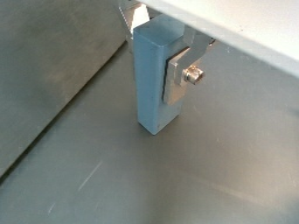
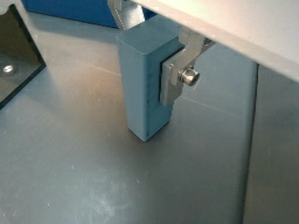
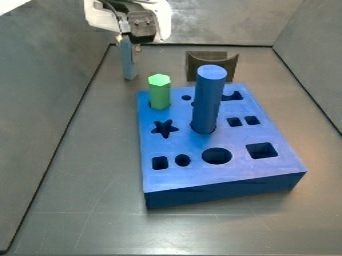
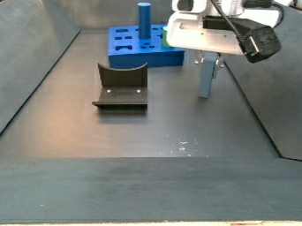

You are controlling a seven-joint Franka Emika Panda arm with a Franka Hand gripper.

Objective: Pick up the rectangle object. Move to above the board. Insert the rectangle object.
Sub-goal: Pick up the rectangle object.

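Observation:
The rectangle object, a tall slim light-blue bar, stands upright between my gripper's silver fingers, which are shut on its upper half. Both wrist views show this grip, with the bar clamped in the gripper. Its lower end sits at or just above the grey floor; I cannot tell which. In a side view the bar hangs under the gripper, left of and behind the board. The other fixed camera puts the bar and gripper to the right of the board.
A dark-blue cylinder and a green hexagonal peg stand in the board. The fixture sits on the floor near the board and appears again as the fixture. Grey walls enclose the floor.

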